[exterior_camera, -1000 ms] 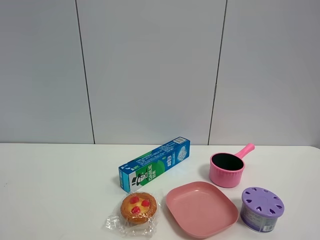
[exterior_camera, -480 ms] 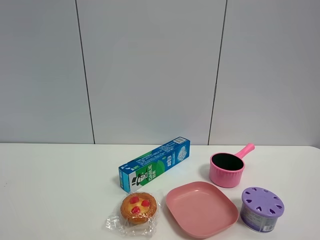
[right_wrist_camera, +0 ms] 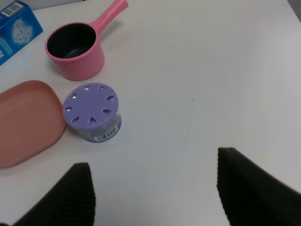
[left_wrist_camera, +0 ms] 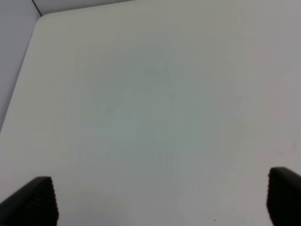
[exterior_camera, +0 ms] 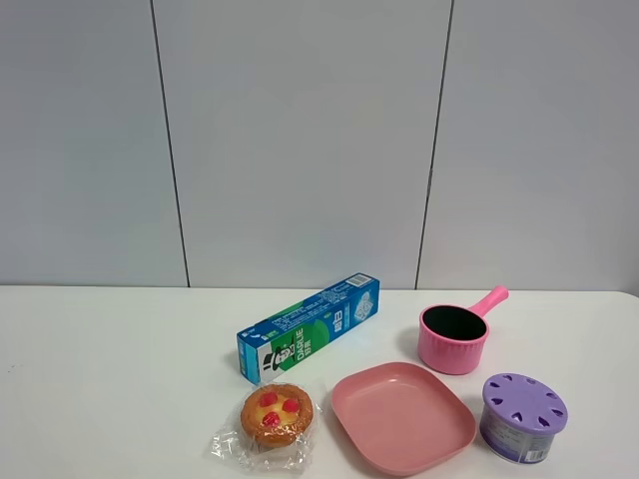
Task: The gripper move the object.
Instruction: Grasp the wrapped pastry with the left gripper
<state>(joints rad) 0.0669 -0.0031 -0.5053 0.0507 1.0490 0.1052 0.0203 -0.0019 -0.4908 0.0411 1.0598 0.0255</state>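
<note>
The tart [exterior_camera: 277, 413], golden-brown with red fruit pieces and wrapped in crinkly clear plastic, lies on the white table near its front edge, left of the pink plate [exterior_camera: 402, 417]. Neither arm shows in the exterior high view. The left gripper [left_wrist_camera: 162, 200] is open over bare table, with only its black fingertips [left_wrist_camera: 35, 200] in the left wrist view. The right gripper [right_wrist_camera: 155, 188] is open and empty, its fingertips [right_wrist_camera: 70, 197] above the table near the purple canister [right_wrist_camera: 92, 112]. The tart shows in neither wrist view.
A blue and green toothpaste box [exterior_camera: 309, 326] lies behind the tart. A pink saucepan [exterior_camera: 455, 336] stands behind the plate, and the purple canister [exterior_camera: 522, 417] stands at the plate's right. The table's right edge [right_wrist_camera: 294, 9] is near the right gripper.
</note>
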